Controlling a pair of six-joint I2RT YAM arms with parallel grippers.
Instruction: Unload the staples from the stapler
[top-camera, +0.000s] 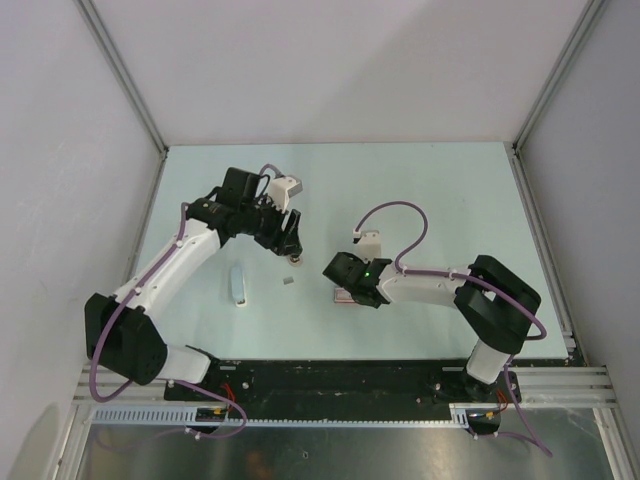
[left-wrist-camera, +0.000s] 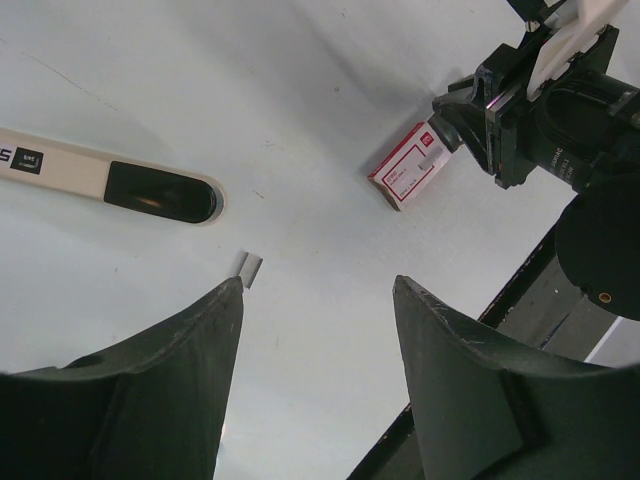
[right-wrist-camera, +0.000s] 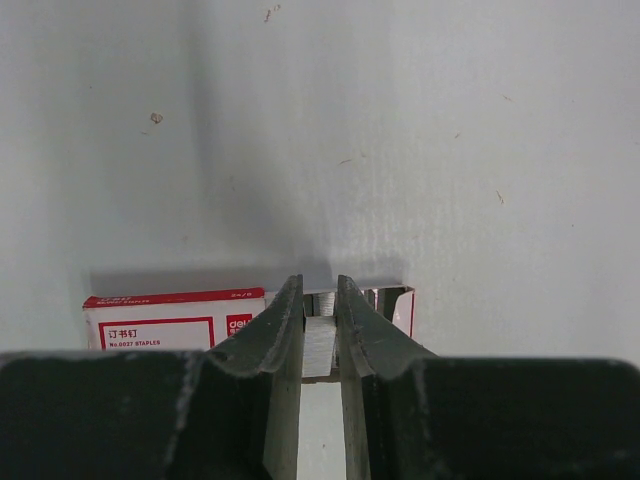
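Observation:
The stapler (top-camera: 238, 284) is a long flat cream-white bar with a black end (left-wrist-camera: 160, 192); it lies on the table left of centre. A tiny grey strip of staples (top-camera: 289, 281) lies loose beside it, just past my left fingertip (left-wrist-camera: 248, 268). My left gripper (left-wrist-camera: 318, 284) hangs open above the table with nothing between its fingers, also seen from above (top-camera: 290, 245). My right gripper (right-wrist-camera: 320, 292) is shut on a silver strip of staples (right-wrist-camera: 319, 345) at the open end of a red-and-white staples box (right-wrist-camera: 175, 318).
The staples box (left-wrist-camera: 408, 165) lies flat on the table under my right gripper (top-camera: 348, 283), its end flap (right-wrist-camera: 402, 303) open. White walls close in the table on three sides. The black base rail (top-camera: 340, 380) runs along the near edge.

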